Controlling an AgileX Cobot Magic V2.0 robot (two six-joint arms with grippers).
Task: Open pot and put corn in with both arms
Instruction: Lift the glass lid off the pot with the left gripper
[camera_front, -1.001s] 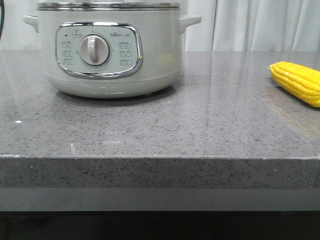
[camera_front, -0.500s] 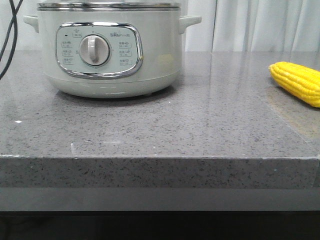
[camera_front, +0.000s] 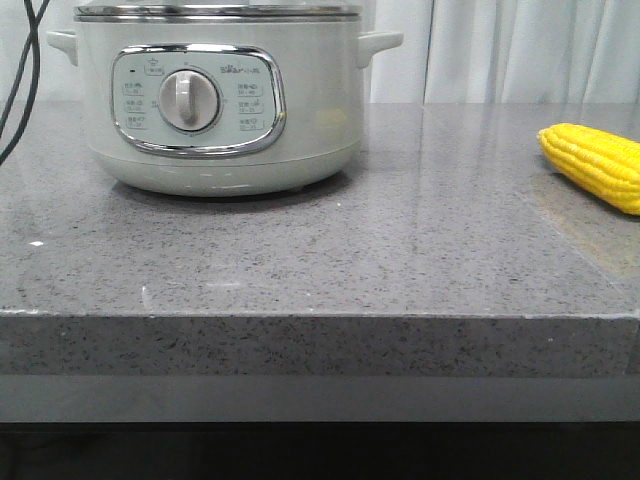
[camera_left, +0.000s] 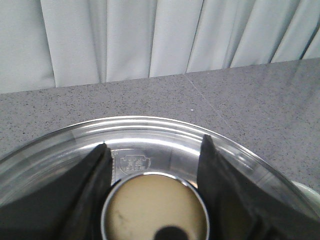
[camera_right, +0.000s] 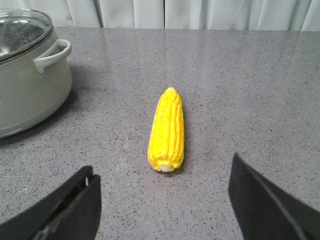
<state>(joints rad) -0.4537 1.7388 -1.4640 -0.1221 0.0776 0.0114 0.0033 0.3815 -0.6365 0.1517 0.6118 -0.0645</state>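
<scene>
The pot (camera_front: 218, 95) stands on the grey counter (camera_front: 400, 260), glass lid (camera_left: 150, 135) still on. The left gripper (camera_left: 155, 165) is clamped on the lid's knob (camera_left: 156, 207); lifting looks next. The corn (camera_right: 167, 131) lies well right of the pot, ahead of the right gripper (camera_right: 162, 200), whose fingers gape empty.

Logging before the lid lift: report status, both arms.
Left gripper closed on the lid knob. Right gripper open, short of the corn. Pot lidded; corn lies on counter, nothing between.
</scene>
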